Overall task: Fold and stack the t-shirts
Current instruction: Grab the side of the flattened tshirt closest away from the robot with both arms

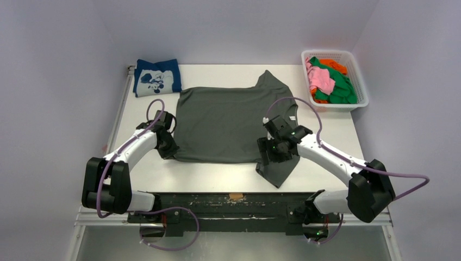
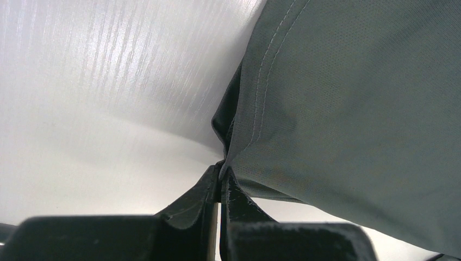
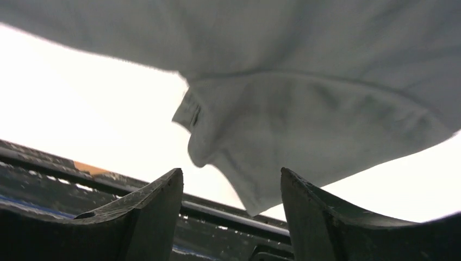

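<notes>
A plain dark grey t-shirt lies spread flat in the middle of the table, one sleeve pointing at the near right. My left gripper is at its near left corner. In the left wrist view this gripper is shut on the stitched hem corner of the grey t-shirt, which is lifted a little off the table. My right gripper hovers at the near sleeve. Seen from the right wrist, its jaws stand apart with a point of the sleeve lying on the table beyond them, untouched.
A folded navy t-shirt with white print lies at the back left. A white mesh basket at the back right holds pink, green and orange t-shirts. The dark front rail runs along the near edge.
</notes>
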